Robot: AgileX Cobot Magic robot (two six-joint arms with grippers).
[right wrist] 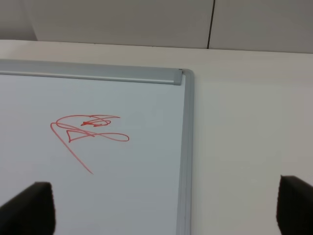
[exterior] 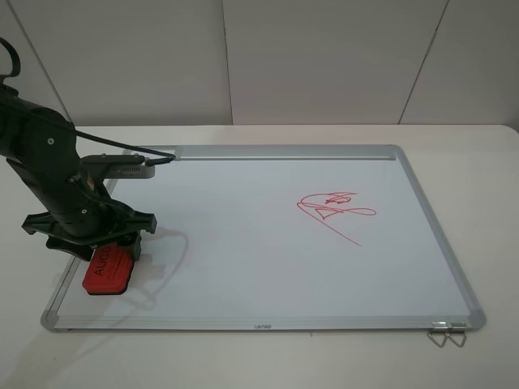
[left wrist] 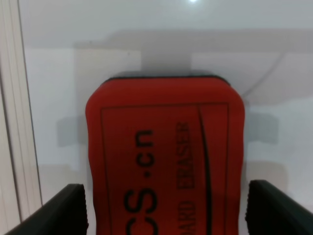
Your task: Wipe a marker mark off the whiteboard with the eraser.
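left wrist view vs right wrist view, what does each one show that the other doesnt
Only the left wrist view shows the eraser, red with black lettering, lying on the board between the left gripper fingers, with a gap on each side.

Only the right wrist view shows the red scribble, the tray bar along the board's far edge, a board corner, bare tabletop beside it, and the right gripper open with nothing between its fingers.

Both show the whiteboard surface and a stretch of its silver frame.
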